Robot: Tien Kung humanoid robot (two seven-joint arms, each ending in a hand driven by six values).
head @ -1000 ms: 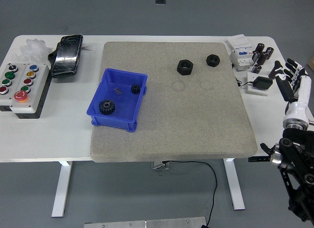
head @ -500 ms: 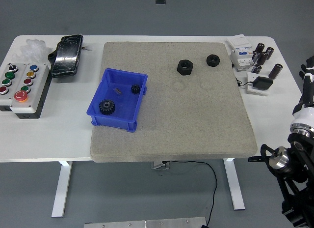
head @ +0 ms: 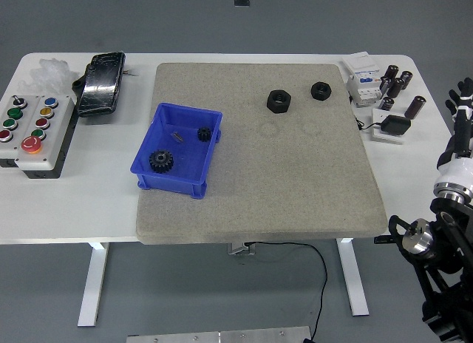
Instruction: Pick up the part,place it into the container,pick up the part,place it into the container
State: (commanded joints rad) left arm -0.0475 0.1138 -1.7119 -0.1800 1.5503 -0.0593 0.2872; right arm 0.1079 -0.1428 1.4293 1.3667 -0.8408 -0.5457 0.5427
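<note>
A blue container point(head: 177, 151) sits on the left part of the grey mat point(head: 295, 180). Inside it lie a larger black gear point(head: 160, 162) and a smaller black gear point(head: 204, 134). Two black nuts lie on the mat's far right: a larger nut point(head: 278, 102) and a smaller nut point(head: 321, 89). My right hand point(head: 460, 110) is at the picture's right edge, off the mat and well away from the nuts, fingers extended and holding nothing. The left arm is out of view.
A button box point(head: 31, 128) and a black wrapped object point(head: 102, 83) lie at the left of the white table point(head: 81, 202). Small electrical parts and black cylinders point(head: 384, 88) lie at the far right corner.
My right hand has pulled back to the right, from over the table's right edge almost out of the picture. The parts and the container have not moved.
</note>
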